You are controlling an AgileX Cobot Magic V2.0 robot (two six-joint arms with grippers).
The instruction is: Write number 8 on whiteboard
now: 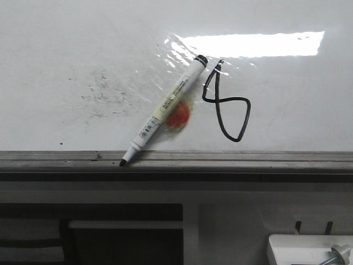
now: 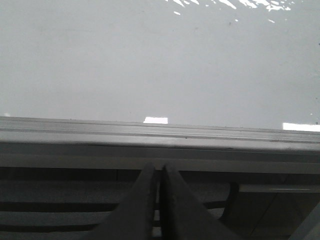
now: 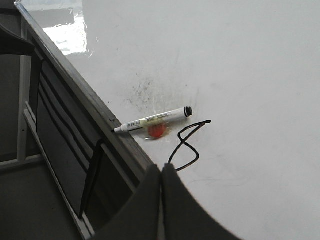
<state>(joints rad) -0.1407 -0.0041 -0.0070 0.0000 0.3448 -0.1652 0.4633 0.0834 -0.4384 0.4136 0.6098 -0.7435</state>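
A large glossy whiteboard (image 1: 66, 44) was seen filling the upper part of the front view, with a bright rectangular patch of glare near its top right and faint dark smudges (image 1: 105, 94) scattered left of centre. The number 8 (image 1: 226, 105) was drawn in thin black line on the board's right-centre — a tilted figure with a large closed loop lower down and a smaller, open loop above it. Just beside it, to its left, a marker (image 1: 165, 113) was laid diagonally on the board, its black cap end pointing up and right and its uncovered black tip resting on the grey metal ledge (image 1: 248, 161) along the board's near edge. An orange-red blotch (image 1: 179, 117) was seen on the board, partly hidden by the marker's barrel. In the left wrist view, the left end effector (image 2: 159, 200) was seen with its fingers pressed together, holding nothing, set in front of the ledge. In the right wrist view, the right end effector (image 3: 161, 200) was likewise closed and empty — placed near the drawn figure, apart from the marker.
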